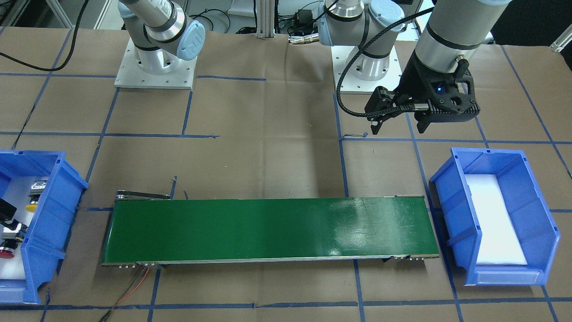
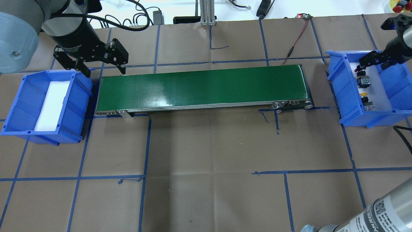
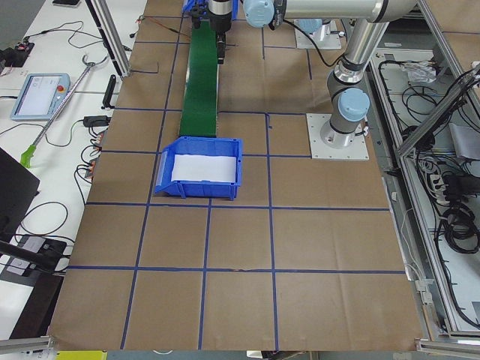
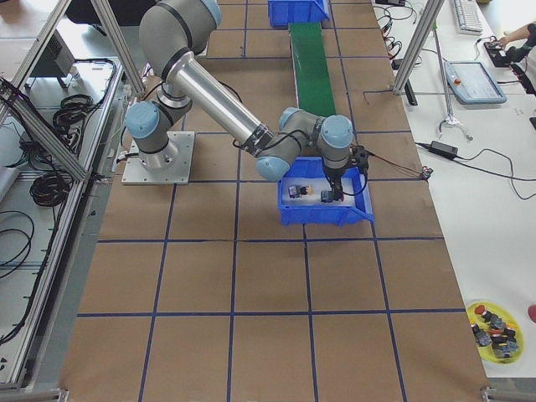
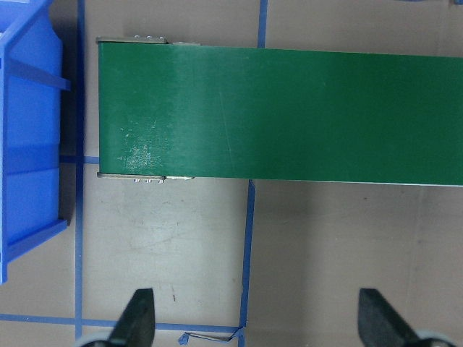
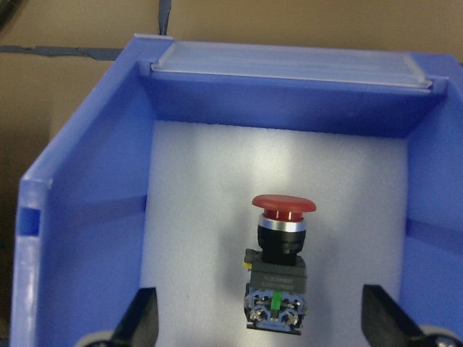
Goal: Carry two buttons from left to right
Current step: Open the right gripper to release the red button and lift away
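Note:
Both buttons lie on white foam in a blue bin [image 2: 344,93] at the robot's right end of the green conveyor belt [image 2: 202,87]. The red-capped button [image 6: 281,267] lies on its side; it also shows in the front view [image 1: 6,254]. The yellow-capped button [image 1: 31,207] lies beside it, and it also shows in the overhead view [image 2: 364,95]. My right gripper [image 6: 258,307] is open, above the red button, not touching it. My left gripper [image 2: 93,66] is open and empty above the belt's other end, as the left wrist view [image 5: 257,311] shows.
A second blue bin [image 2: 80,96] holding only a white foam pad stands at the belt's left end, off to the side of my left gripper. Red and black wires [image 2: 294,45] run from the belt's far right end. Blue tape lines cross the brown table cover.

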Robot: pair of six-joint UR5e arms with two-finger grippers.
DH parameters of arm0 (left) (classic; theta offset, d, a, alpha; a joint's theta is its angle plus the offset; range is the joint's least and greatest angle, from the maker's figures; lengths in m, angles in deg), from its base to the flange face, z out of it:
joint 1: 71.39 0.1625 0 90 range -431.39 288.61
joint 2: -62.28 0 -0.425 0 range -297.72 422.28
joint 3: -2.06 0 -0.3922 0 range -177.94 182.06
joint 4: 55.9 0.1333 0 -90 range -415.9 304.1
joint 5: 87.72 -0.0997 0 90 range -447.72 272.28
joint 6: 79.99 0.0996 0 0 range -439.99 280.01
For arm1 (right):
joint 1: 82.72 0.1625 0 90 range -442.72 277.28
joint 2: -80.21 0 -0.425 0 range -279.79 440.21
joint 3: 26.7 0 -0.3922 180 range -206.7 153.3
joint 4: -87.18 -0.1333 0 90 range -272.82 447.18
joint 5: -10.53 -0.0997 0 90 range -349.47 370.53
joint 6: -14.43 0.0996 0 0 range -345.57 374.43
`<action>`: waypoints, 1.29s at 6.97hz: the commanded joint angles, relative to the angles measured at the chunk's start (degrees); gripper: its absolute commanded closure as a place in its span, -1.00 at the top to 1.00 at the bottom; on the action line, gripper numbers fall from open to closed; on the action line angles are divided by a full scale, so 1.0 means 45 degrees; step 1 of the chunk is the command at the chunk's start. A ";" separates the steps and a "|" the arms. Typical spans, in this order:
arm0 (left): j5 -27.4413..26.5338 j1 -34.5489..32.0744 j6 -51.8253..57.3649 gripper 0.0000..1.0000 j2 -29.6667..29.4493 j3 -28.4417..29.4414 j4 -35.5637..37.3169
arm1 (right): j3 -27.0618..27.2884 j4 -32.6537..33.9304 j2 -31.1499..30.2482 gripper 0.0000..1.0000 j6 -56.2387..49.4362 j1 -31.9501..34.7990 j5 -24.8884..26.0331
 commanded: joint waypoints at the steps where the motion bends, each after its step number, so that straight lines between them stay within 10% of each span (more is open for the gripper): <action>1: 0.0019 0.0000 -0.0020 1.00 0.0000 0.0019 0.0000 | -0.0201 -0.0067 -0.1779 0.99 -0.0036 0.0065 0.0000; 4: 0.0019 0.0000 -0.0039 1.00 0.0000 0.0039 0.0000 | -0.0239 -0.3830 -0.4457 0.99 0.0447 0.0997 -0.0020; 9: 0.0019 0.0000 -0.0078 1.00 -0.0020 0.0058 0.0000 | -0.0337 -0.5099 -0.5304 1.00 0.7192 0.6988 0.1209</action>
